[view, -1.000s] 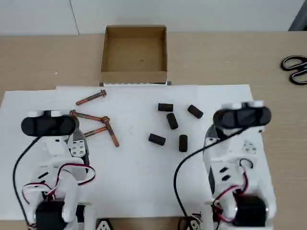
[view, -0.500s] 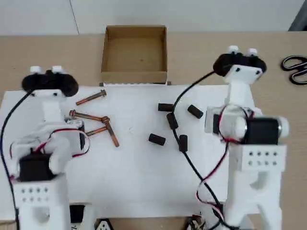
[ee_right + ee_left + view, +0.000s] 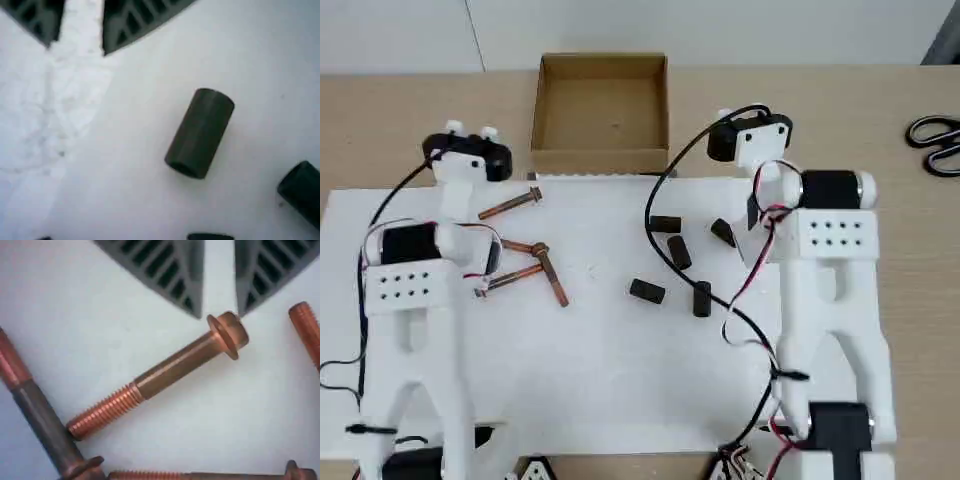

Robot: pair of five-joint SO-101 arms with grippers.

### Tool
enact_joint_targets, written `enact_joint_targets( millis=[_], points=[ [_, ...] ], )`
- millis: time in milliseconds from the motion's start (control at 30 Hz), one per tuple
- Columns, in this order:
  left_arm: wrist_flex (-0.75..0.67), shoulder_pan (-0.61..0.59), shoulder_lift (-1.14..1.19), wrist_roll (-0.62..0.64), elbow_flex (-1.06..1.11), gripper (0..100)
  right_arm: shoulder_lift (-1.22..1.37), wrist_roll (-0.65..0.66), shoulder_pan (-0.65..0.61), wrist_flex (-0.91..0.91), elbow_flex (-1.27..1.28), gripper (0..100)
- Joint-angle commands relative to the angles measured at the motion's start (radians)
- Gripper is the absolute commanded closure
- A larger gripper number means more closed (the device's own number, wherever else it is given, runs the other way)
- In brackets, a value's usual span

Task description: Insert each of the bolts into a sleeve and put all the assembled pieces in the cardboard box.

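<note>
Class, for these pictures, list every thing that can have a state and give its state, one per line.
cardboard box, open on top, empty.
bolts, lying loose on the white sheet, none in a sleeve.
sleeves, lying loose, none holding a bolt.
left hand, open, holding nothing, above a bolt head.
right hand, open, holding nothing.

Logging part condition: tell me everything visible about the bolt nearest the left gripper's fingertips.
The bolt is copper-coloured metal: flanged head, smooth shank, threaded end. It lies flat on the white sheet, its head close to the tips of the open left gripper. Nothing clamps it, and its shank is bare.
</note>
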Motion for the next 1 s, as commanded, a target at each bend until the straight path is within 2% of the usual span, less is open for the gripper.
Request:
enact_joint_targets(
  millis=[0, 267, 467, 700, 967],
  points=[
    [-0.018, -0.031, 0.043, -0.006, -0.07, 87, 0.081, 0.069, 0.004, -0.018, -0.126, 90.8],
    [-0.018, -0.034, 0.146, -0.008, -0.067, 83, 0.32, 0.175, 0.001, -0.01, -0.321, 84.5],
    [0.003, -0.032, 0.21, -0.028, -0.067, 82, 0.437, 0.262, -0.039, -0.021, -0.347, 79.9],
    [0.003, -0.035, 0.256, -0.028, -0.067, 82, 0.513, 0.293, -0.124, -0.111, -0.347, 79.8],
    [0.026, -0.035, 0.285, -0.035, -0.07, 82, 0.598, 0.313, -0.127, -0.166, -0.348, 80.0]
  ],
)
